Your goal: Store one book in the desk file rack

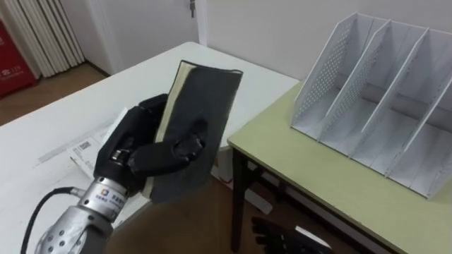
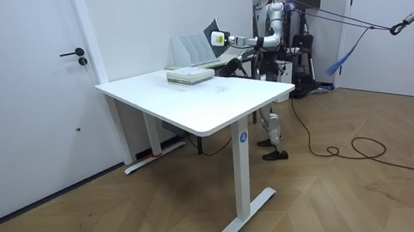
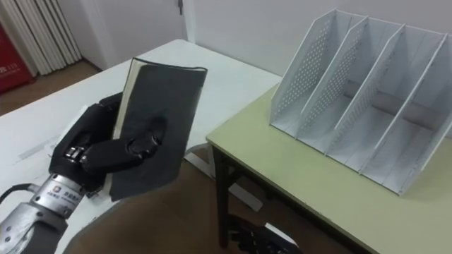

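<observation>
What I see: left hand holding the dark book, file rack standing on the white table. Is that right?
Not quite: the left hand does hold the dark book, but the file rack stands on the green desk beside the white table, as the left eye view shows.

An office: 2 desks, a white desk [image 2: 213, 103] with a stack of books near its far edge and a green desk [image 1: 332, 176] carrying a file rack [image 1: 374, 85], plain white walls [image 2: 135, 30], a door [image 2: 27, 113], wood floor [image 2: 356, 193].
</observation>
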Controlling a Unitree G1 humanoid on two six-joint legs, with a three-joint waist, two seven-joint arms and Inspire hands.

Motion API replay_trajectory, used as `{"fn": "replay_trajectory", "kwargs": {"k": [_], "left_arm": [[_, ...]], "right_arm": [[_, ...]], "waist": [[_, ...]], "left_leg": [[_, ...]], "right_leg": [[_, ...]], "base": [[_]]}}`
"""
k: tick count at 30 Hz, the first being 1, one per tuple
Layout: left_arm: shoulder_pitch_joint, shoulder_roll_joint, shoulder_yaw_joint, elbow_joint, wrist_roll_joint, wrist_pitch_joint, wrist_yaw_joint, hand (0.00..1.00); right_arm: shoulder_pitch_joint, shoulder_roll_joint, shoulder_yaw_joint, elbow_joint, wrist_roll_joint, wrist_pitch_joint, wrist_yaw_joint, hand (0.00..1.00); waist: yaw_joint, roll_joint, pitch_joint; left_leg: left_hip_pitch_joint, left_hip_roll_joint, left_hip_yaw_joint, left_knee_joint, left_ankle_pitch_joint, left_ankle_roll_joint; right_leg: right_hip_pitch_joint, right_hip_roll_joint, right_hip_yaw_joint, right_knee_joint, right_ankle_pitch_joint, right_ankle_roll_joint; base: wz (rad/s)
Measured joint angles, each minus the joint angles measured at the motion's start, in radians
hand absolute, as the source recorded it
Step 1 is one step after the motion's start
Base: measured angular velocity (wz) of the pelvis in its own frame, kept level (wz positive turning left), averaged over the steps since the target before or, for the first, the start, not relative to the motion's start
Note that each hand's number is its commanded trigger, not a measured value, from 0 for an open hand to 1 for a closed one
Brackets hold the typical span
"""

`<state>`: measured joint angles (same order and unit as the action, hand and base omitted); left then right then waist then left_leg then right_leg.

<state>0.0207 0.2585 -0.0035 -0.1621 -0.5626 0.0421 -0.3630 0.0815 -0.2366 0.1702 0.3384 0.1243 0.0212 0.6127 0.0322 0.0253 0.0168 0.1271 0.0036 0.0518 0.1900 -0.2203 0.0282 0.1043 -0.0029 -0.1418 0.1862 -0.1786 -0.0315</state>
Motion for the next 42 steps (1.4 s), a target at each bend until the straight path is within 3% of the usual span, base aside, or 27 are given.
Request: {"fn": "replay_trajectory", "kwargs": {"k": [3,8,14,18,22,24,30,39,40,41,42], "left_arm": [[0.007,0.010,0.001,0.006,-0.087,0.004,-0.081,1.00],[0.008,0.030,0.001,0.006,-0.183,0.027,-0.169,1.00],[0.009,0.046,0.002,0.068,-0.231,0.064,-0.337,1.00],[0.009,0.085,0.000,0.071,-0.234,0.082,-0.409,1.00],[0.009,0.097,0.000,0.072,-0.242,0.085,-0.446,1.00],[0.009,0.104,-0.001,0.071,-0.257,0.103,-0.458,1.00],[0.009,0.108,-0.001,0.071,-0.262,0.129,-0.480,1.00],[0.009,0.111,-0.003,0.072,-0.263,0.149,-0.480,1.00],[0.009,0.113,-0.003,0.071,-0.263,0.152,-0.480,1.00],[0.009,0.114,-0.003,0.071,-0.263,0.154,-0.480,1.00],[0.009,0.116,-0.006,0.071,-0.263,0.155,-0.480,1.00]], "right_arm": [[0.001,-0.003,-0.012,-0.049,0.086,0.041,0.058,0.00],[0.001,-0.010,-0.045,-0.146,0.223,0.067,0.135,0.00],[-0.001,-0.037,-0.113,-0.191,0.390,0.095,0.214,0.00],[-0.004,-0.047,-0.116,-0.203,0.501,0.113,0.251,0.00],[-0.004,-0.046,-0.105,-0.208,0.574,0.129,0.275,0.00],[-0.003,-0.046,-0.098,-0.220,0.622,0.146,0.276,0.00],[-0.003,-0.050,-0.076,-0.252,0.757,0.169,0.286,0.00],[0.000,-0.085,-0.049,-0.320,0.840,0.199,0.297,0.00],[0.002,-0.087,-0.048,-0.321,0.848,0.199,0.297,0.15],[0.003,-0.087,-0.047,-0.321,0.850,0.199,0.297,0.57],[0.009,-0.087,-0.044,-0.321,0.854,0.199,0.297,0.76]], "waist": [[0.003,-0.001,0.0000],[0.002,-0.001,-0.0009],[0.004,-0.004,-0.0022],[0.001,-0.018,-0.0074],[0.004,-0.018,-0.0086],[0.005,-0.015,-0.0092],[0.011,0.011,-0.0244],[0.019,0.014,-0.0195],[0.022,0.013,-0.0190],[0.022,0.013,-0.0190],[0.023,0.013,-0.0191]], "left_leg": [[-0.025,0.000,0.000,0.010,0.000,0.000],[-0.029,0.001,0.001,0.014,0.000,0.000],[-0.028,0.000,0.004,0.015,0.000,0.000],[-0.028,0.000,0.004,0.018,0.000,0.000],[-0.030,0.000,0.006,0.025,0.000,0.000],[-0.031,0.000,0.006,0.024,-0.001,0.000],[-0.036,0.001,0.014,0.027,-0.001,0.000],[-0.049,0.001,0.015,0.039,-0.001,0.000],[-0.048,0.001,0.018,0.039,-0.001,-0.001],[-0.049,0.001,0.019,0.039,-0.001,-0.001],[-0.049,0.001,0.019,0.039,-0.001,-0.001]], "right_leg": [[-0.023,0.000,0.001,0.005,0.000,0.000],[-0.035,-0.001,0.003,0.017,0.000,-0.002],[-0.035,-0.005,0.003,0.025,-0.001,-0.002],[-0.037,-0.005,0.003,0.035,-0.006,-0.004],[-0.039,-0.006,0.006,0.041,-0.006,-0.004],[-0.042,-0.006,0.006,0.043,-0.006,-0.004],[-0.054,-0.008,0.010,0.058,-0.007,-0.005],[-0.070,-0.011,0.005,0.074,-0.015,-0.007],[-0.070,-0.011,0.005,0.073,-0.016,-0.007],[-0.071,-0.011,0.005,0.073,-0.016,-0.008],[-0.071,-0.011,0.005,0.073,-0.016,-0.008]], "base": [[0.00],[-0.01],[-0.02],[0.00],[0.00],[0.00],[-0.03],[0.00],[0.00],[0.00],[0.00]]}}
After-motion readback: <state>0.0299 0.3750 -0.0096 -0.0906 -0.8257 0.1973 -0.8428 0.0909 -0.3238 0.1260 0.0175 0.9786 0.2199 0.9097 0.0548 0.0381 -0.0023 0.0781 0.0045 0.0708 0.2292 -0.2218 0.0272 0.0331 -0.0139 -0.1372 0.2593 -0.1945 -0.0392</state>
